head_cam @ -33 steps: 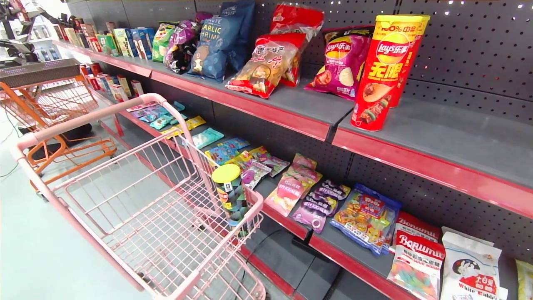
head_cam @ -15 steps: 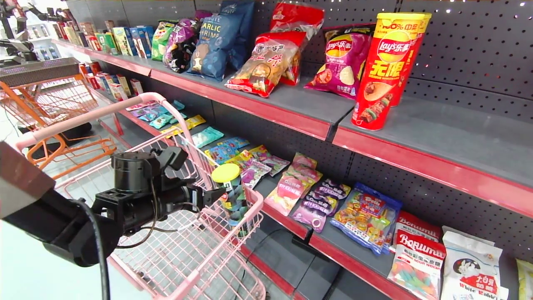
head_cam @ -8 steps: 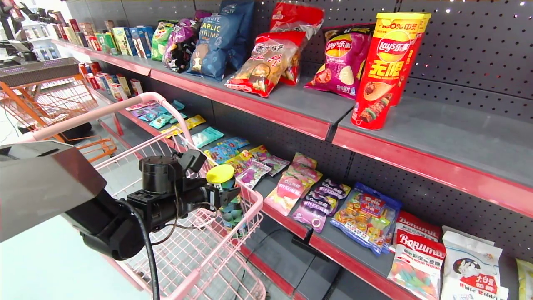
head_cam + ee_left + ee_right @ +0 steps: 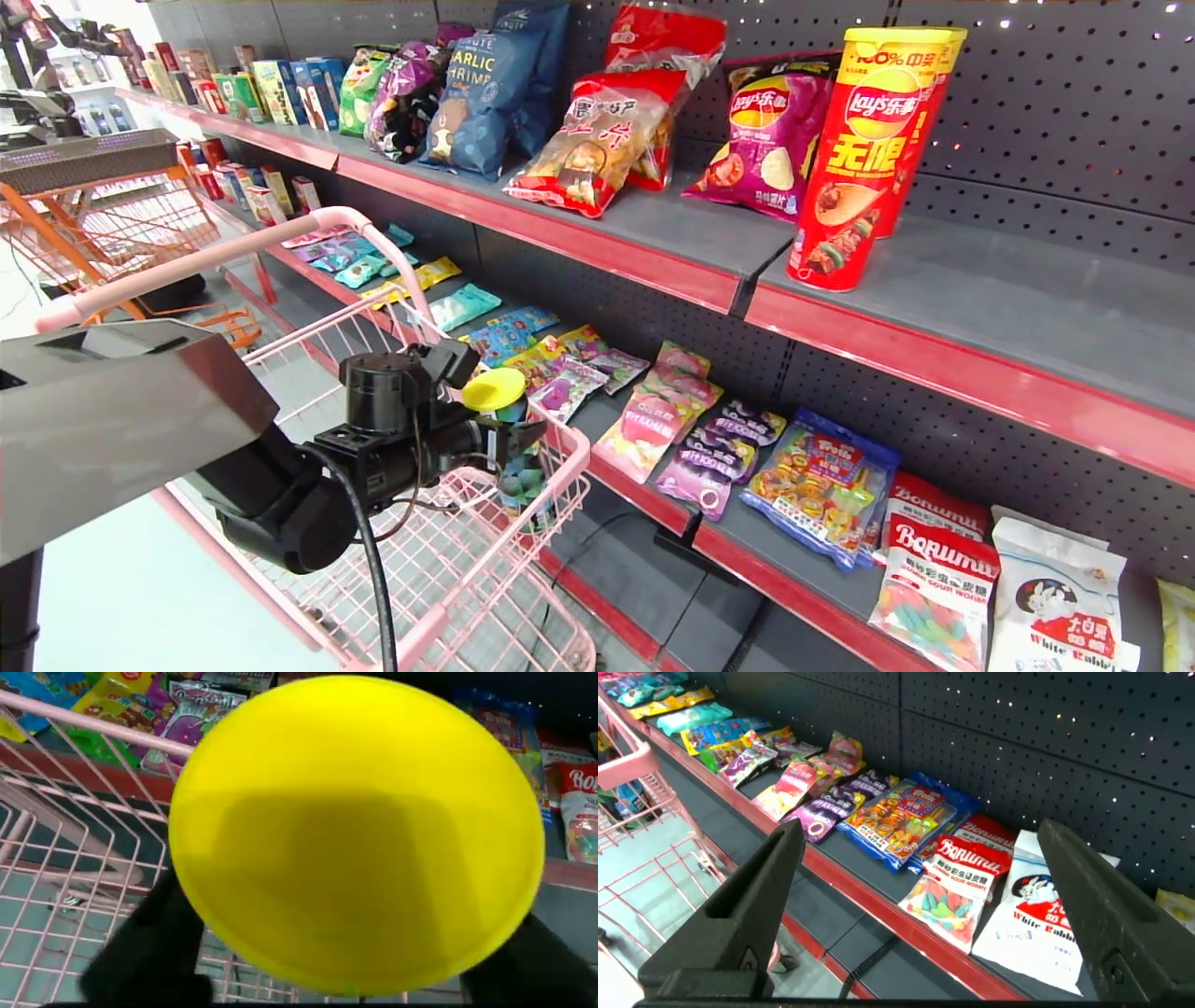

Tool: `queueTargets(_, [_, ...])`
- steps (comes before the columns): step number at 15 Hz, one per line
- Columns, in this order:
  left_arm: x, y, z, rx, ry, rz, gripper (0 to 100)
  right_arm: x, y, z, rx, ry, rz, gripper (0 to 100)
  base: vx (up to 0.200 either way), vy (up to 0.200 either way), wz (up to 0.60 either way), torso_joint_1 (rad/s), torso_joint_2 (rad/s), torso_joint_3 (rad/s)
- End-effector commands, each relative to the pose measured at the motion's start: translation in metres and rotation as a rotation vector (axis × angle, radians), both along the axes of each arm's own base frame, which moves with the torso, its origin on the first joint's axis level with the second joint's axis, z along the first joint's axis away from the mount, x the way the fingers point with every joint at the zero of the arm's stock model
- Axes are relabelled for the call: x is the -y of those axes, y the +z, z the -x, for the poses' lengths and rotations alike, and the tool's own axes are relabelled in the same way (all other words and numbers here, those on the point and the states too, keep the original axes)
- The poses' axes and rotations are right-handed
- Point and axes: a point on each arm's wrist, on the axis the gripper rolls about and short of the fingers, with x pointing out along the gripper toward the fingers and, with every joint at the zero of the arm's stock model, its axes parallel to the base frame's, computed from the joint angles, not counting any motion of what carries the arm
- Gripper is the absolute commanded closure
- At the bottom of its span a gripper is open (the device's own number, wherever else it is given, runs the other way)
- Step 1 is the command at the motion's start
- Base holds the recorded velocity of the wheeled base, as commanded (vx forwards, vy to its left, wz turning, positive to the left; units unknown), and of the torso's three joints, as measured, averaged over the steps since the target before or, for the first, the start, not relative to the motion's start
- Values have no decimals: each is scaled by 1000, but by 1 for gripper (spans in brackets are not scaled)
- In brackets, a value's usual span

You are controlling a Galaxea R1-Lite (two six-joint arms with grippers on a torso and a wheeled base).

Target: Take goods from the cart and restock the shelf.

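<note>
The left gripper (image 4: 509, 439) is inside the pink cart (image 4: 568, 439), at its far right corner. Its fingers are starting to close around the chip can (image 4: 493, 388), just under the yellow lid (image 4: 355, 831), and the can stands a little tilted. The right gripper (image 4: 920, 835) hangs with its fingers wide apart in front of the lower shelf (image 4: 738, 527), pointing towards the candy bags (image 4: 906, 817) lying there.

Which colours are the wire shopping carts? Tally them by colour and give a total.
Pink wire shopping cart: 1
Orange wire shopping cart: 1
Total: 2
</note>
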Motion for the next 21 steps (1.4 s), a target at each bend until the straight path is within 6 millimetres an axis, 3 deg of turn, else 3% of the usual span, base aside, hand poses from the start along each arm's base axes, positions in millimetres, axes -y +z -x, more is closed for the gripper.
queueTargets(1, [1,1,1,2,-2,1,100,0,0,0,-1,0,0,0,0,0,0,0,0,0])
queueTargets(6, [-21,29,27,7,34,3,100,0,0,0,-1,0,0,0,0,0,0,0,0,0])
queueTargets(10, [-62,109,75,12,120,11,100,0,0,0,-1,0,0,0,0,0,0,0,0,0])
queueTargets(12, [-83,144,110,51,164,24,100,0,0,0,-1,0,-3,0,0,0,0,0,0,0])
queueTargets(13, [-96,170,143,111,197,38,100,0,0,0,-1,2,-1,0,0,0,0,0,0,0])
queueTargets(15, [-110,202,194,202,237,62,100,0,0,0,-1,0,-1,0,0,0,0,0,0,0])
queueTargets(18, [-119,218,272,282,259,104,100,0,0,0,-1,0,-7,0,0,0,0,0,0,0])
queueTargets(19, [-120,217,282,296,259,109,100,0,0,0,-1,0,-7,0,0,0,0,0,0,0])
queueTargets(20, [-122,214,309,329,257,117,100,0,0,0,-1,-3,-11,0,0,0,0,0,0,0])
queueTargets(21, [-123,213,317,340,258,119,100,0,0,0,-1,-3,-7,0,0,0,0,61,-227,-144])
